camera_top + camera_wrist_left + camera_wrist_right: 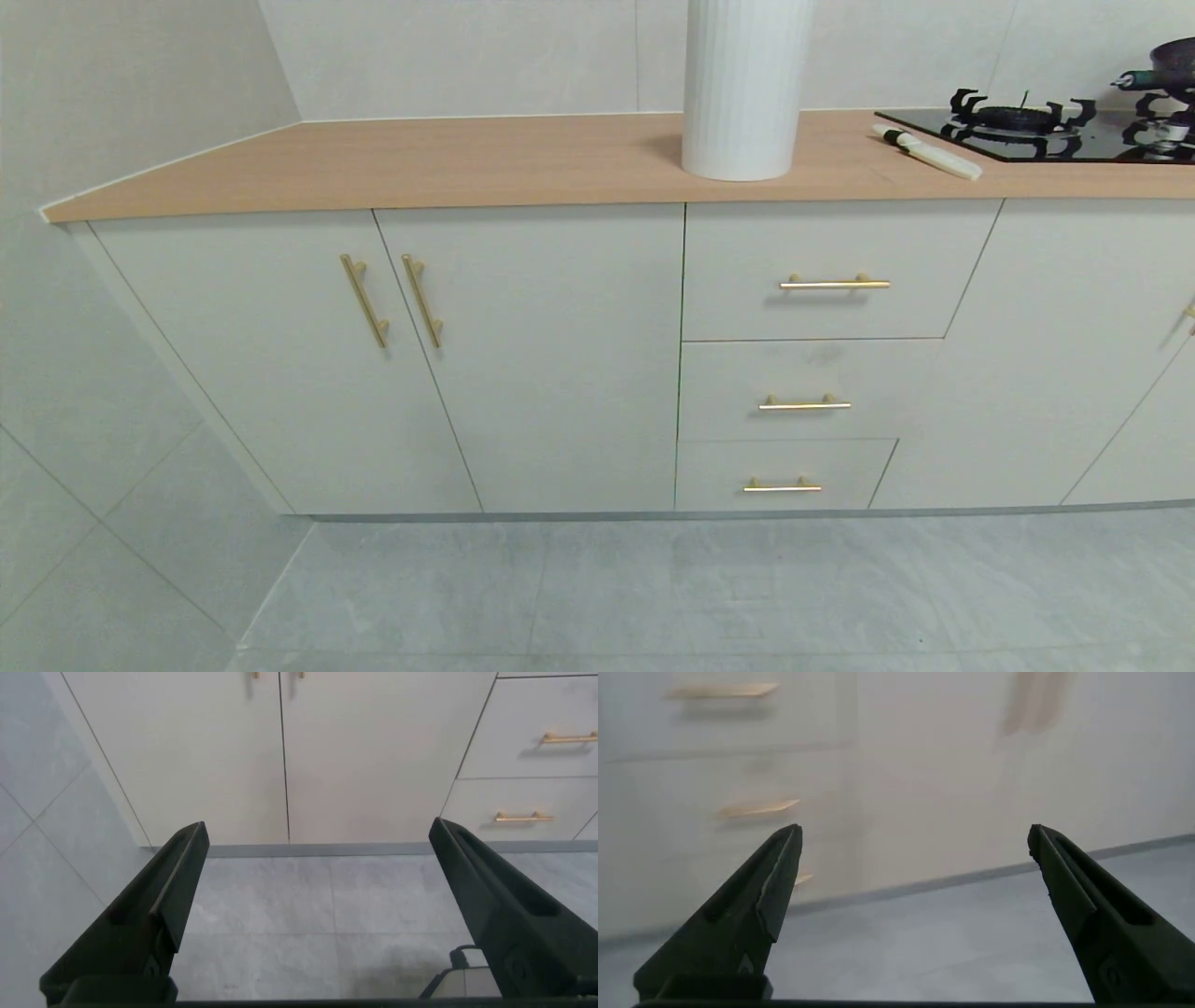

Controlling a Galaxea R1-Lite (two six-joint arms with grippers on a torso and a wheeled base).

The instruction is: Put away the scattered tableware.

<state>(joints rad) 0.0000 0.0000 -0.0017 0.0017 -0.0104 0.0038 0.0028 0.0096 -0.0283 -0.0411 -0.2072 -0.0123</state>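
A long cream-coloured utensil with a dark band near one end lies on the wooden countertop, just left of the hob. A tall white ribbed cylinder stands on the counter to its left. Below the cylinder are three drawers; the top drawer has a gold bar handle. My left gripper hangs low over the grey floor, open with nothing in it, facing the double cabinet doors. My right gripper is also open and bare, facing the drawers from low down.
A black glass hob with pan supports sits at the counter's right end, with a dark pot at the far edge. Double doors with gold handles are left of the drawers. A wall closes the left side. Grey tiled floor lies in front.
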